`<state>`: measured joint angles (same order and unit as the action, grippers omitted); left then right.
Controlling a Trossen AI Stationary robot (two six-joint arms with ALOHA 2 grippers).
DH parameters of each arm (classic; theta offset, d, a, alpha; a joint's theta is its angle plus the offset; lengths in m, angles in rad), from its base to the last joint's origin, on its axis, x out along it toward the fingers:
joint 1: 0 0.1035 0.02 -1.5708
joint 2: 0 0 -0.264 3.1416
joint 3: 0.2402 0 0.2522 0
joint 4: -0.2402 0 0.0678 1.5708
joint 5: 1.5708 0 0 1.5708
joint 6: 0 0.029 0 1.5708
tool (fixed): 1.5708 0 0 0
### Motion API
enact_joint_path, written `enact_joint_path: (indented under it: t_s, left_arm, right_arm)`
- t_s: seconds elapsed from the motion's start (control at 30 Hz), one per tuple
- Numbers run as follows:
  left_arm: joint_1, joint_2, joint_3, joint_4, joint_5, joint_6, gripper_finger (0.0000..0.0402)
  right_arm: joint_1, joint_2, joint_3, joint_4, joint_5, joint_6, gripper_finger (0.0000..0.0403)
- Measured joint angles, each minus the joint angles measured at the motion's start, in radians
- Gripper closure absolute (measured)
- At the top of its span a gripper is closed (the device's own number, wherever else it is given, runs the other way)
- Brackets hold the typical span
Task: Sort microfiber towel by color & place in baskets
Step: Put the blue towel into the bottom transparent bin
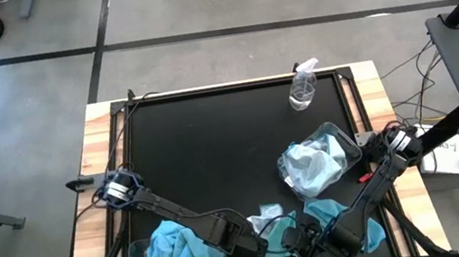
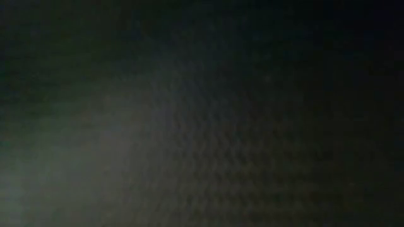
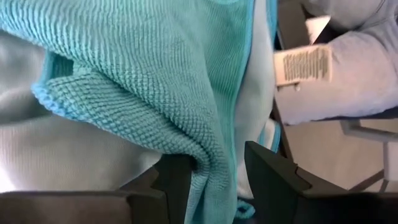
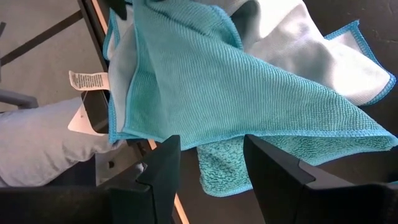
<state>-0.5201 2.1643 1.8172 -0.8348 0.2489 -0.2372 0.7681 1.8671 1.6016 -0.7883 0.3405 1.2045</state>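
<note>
A heap of teal and pale microfiber towels (image 1: 272,220) lies at the table's near edge. My left gripper (image 1: 260,250) is low in this heap, open, with a fold of a teal towel (image 3: 155,74) between its fingers. My right gripper (image 1: 309,246) hovers open just to its right, over a spread teal towel (image 4: 236,87) whose corner (image 4: 217,168) shows between its fingers. One basket (image 1: 352,143) at the right holds pale towels (image 1: 313,166). The other basket (image 1: 133,252) at the near left holds teal towels (image 1: 175,255). My left gripper stands open astride a hanging fold of the teal towel (image 3: 214,165), coming at it slanting from above. The fold lies against the inner side of one finger (image 3: 177,180), and the other finger (image 3: 273,177) stands apart from it. The towel rests on the heap, slack.
A clear spray bottle (image 1: 304,88) stands at the far right of the black mat (image 1: 213,140). A person's grey clothing (image 3: 354,62) shows just past the near edge. The low view is dark and shows nothing.
</note>
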Motion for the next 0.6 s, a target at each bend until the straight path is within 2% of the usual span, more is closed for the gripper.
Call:
enact_joint_path:
  t_s: [0.27, 0.37, 0.5, 0.6]
  left_arm:
    - [0.000, 0.001, 0.000, 0.023, -0.004, -0.014, 0.0283]
    - [0.000, 0.001, 0.000, 0.023, -0.004, -0.016, 0.0314]
    - [0.000, 0.001, 0.000, 0.020, -0.004, -0.029, 0.0380]
    - [0.001, 0.001, 0.000, 0.002, -0.004, -0.038, 0.0393]
  right_arm:
    - [0.000, 0.000, 0.000, 0.000, 0.000, 0.000, 0.0232]
    - [0.000, 0.000, 0.000, -0.001, 0.000, -0.001, 0.0232]
    - [0.000, 0.000, 0.000, -0.001, 0.000, 0.000, 0.0232]
    - [0.000, 0.000, 0.000, -0.001, 0.000, 0.000, 0.0232]
